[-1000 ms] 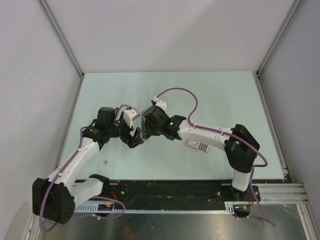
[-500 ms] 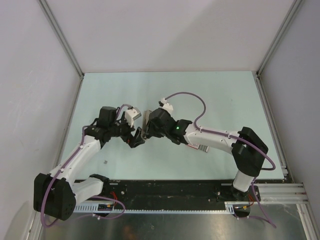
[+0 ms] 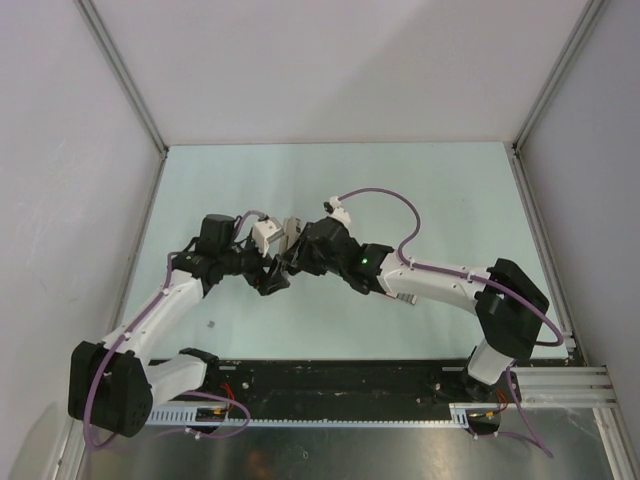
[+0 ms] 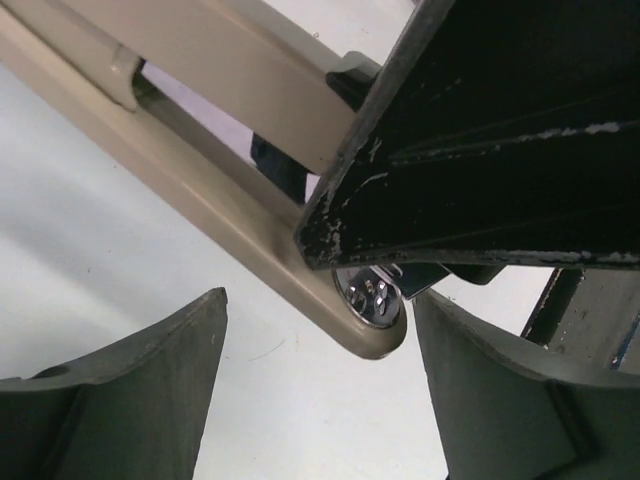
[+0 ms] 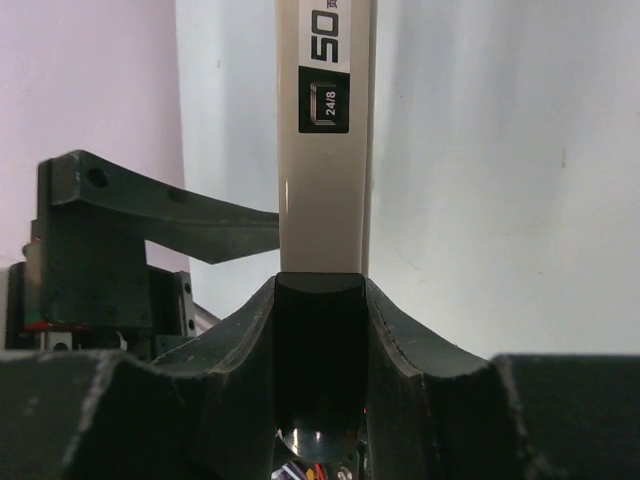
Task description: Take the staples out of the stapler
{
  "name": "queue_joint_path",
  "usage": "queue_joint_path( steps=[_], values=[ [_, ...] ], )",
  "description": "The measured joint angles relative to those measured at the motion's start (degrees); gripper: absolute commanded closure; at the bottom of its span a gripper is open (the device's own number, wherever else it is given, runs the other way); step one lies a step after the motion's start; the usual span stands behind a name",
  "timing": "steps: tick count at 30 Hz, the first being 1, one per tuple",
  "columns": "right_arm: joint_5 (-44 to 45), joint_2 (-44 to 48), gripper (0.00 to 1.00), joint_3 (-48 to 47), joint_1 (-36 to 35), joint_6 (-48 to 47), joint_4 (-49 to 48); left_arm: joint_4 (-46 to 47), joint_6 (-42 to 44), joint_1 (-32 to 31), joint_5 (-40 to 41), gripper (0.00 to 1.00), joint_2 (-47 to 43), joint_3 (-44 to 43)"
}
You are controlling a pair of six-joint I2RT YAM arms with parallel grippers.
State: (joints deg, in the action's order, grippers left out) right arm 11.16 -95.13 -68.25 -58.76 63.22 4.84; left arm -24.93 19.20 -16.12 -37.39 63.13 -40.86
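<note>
The stapler (image 5: 320,180) is a long beige bar with a black rear end and a "24/8" label. My right gripper (image 5: 320,290) is shut on its black end and holds it above the table. In the top view the stapler (image 3: 291,234) sticks out of the right gripper (image 3: 296,258) at the table's middle. My left gripper (image 4: 320,300) is open, its fingers either side of the stapler's rounded beige end (image 4: 370,330), which carries a silvery metal disc, without touching it. In the top view the left gripper (image 3: 272,278) sits just left of the stapler. No staples show.
A flat pinkish-red and white box (image 3: 400,293) lies on the pale green table (image 3: 440,190), partly under the right forearm. A tiny grey speck (image 3: 212,324) lies near the left arm. Grey walls stand on three sides.
The right arm has risen a little, carrying the stapler with it. The left arm has barely moved.
</note>
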Motion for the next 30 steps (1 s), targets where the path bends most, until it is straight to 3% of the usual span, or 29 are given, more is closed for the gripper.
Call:
queue_joint_path(
  steps=[4, 11, 13, 15, 17, 30],
  values=[
    [-0.7, 0.0, 1.0, 0.1, 0.0, 0.7, -1.5, 0.0, 0.6, 0.0, -0.8, 0.4, 0.3, 0.0],
    [-1.2, 0.0, 1.0, 1.4, 0.2, 1.3, -3.3, -0.3, 2.3, -0.2, -2.1, 0.56, 0.7, 0.0],
    [-1.5, 0.0, 1.0, 1.7, 0.3, 1.4, -3.8, -0.5, 2.5, -0.3, -2.3, 0.68, 0.8, 0.1],
    [-1.9, 0.1, 1.0, 2.3, 0.4, 1.5, -4.3, -0.8, 2.9, -0.3, -1.9, 0.88, 0.8, 0.1],
    [-3.4, 0.7, 1.0, 4.1, 0.7, 1.6, -5.1, -0.3, 3.3, -0.1, -0.9, 0.97, 1.0, 0.2],
    [-8.6, 2.4, 1.0, 8.3, 1.7, -4.5, -8.0, 2.4, 7.3, 0.3, 5.1, 1.0, 2.1, 1.5]
  ],
)
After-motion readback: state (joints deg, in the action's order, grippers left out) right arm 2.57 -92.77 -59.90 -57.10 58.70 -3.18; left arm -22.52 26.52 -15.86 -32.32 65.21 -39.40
